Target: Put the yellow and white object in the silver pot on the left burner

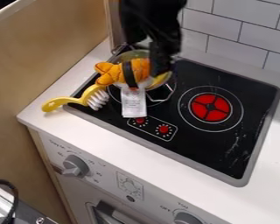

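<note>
The gripper is above the silver pot, coming down from the top edge. It is shut on an orange plush toy, whose white tag hangs down in front of the pot. The silver pot stands on the left burner, largely covered by the toy and gripper; something yellow shows inside at its right. A brush with a yellow handle and white bristles lies across the left edge of the black stove top, beside the pot.
On the stove top, the right burner is red with dark rings. Two red knobs are printed in front of the pot. A wooden wall borders the left, and white tiles stand behind.
</note>
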`<action>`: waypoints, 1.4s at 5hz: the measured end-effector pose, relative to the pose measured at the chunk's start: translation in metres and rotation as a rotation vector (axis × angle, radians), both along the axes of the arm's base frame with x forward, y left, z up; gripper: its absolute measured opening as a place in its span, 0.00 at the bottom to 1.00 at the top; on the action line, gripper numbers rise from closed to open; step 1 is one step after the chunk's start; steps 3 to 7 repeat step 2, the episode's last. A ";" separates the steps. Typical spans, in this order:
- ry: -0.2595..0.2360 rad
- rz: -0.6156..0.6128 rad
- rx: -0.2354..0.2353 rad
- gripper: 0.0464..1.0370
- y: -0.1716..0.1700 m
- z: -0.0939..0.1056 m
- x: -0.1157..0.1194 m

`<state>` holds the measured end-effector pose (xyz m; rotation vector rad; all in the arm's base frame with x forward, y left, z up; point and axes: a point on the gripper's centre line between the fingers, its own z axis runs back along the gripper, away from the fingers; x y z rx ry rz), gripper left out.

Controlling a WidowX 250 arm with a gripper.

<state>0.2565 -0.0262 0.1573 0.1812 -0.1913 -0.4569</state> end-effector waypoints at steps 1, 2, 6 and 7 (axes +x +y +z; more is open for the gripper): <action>0.038 0.108 0.059 0.96 -0.008 -0.006 -0.004; 0.053 0.144 0.056 0.96 -0.010 -0.007 -0.001; 0.053 0.144 0.056 0.96 -0.010 -0.007 -0.001; 0.053 0.144 0.056 0.96 -0.010 -0.007 -0.001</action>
